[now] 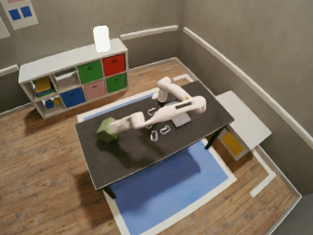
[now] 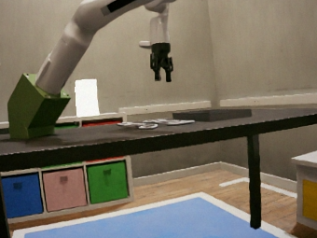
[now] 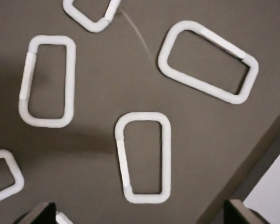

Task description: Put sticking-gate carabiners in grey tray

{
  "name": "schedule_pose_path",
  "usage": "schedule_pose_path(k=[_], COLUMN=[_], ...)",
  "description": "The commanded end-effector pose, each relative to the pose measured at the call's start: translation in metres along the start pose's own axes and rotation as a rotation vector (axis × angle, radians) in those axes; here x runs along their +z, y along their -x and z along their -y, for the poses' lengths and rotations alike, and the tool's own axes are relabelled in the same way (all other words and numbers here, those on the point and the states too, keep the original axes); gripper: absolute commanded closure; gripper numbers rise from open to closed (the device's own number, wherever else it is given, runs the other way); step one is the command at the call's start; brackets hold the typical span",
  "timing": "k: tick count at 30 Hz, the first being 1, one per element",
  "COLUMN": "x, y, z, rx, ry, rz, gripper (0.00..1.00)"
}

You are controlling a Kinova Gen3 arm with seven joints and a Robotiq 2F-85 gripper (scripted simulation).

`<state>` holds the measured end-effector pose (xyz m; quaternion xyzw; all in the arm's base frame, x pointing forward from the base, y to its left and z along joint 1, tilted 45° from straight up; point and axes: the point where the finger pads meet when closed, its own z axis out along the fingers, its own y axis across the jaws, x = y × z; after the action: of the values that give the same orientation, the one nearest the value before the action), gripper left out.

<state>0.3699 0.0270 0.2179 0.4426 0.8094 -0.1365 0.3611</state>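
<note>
My gripper point(image 2: 163, 79) point(image 3: 137, 215) is open and empty, high above the table, pointing down. In the wrist view, three white carabiners show whole with gates closed: a middle one point(image 3: 166, 157), a left one point(image 3: 70, 82) and a right one point(image 3: 197, 86). Another carabiner point(image 3: 80, 18) is cut off at the top edge, one point(image 3: 17, 175) at the left edge, and a small part of one point(image 3: 62, 218) shows at the bottom; whether their gates are open cannot be seen. The grey tray point(image 3: 270, 190) point(image 1: 181, 119) point(image 2: 210, 115) lies beside them, at the lower right of the wrist view.
The dark table point(image 1: 115, 164) point(image 2: 93, 145) carries the green arm base point(image 1: 107, 130) point(image 2: 34, 110) at one end. The arm reaches over the table and hides part of it in the top view. A shelf with coloured bins point(image 1: 74, 64) and a low white cabinet point(image 1: 244, 118) stand off the table.
</note>
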Motion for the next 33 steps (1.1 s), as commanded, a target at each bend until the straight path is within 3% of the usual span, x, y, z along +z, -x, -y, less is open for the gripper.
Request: schedule_pose_path(k=[1, 5, 6, 22, 23, 33], x=[0.004, 0.004, 0.047, 0.047, 0.078, 0.078], y=[-0.002, -0.002, -0.003, -0.003, -0.004, -0.004], z=[0.000, 0.000, -0.002, -0.002, -0.002, -0.002], rx=[0.005, 0.005, 0.015, 0.015, 0.009, 0.009], ry=[0.000, 0.000, 0.001, 0.001, 0.000, 0.000], rz=[-0.008, -0.008, -0.009, -0.009, -0.003, -0.003], gripper=[0.00, 0.00, 0.00, 0.00, 0.00, 0.00])
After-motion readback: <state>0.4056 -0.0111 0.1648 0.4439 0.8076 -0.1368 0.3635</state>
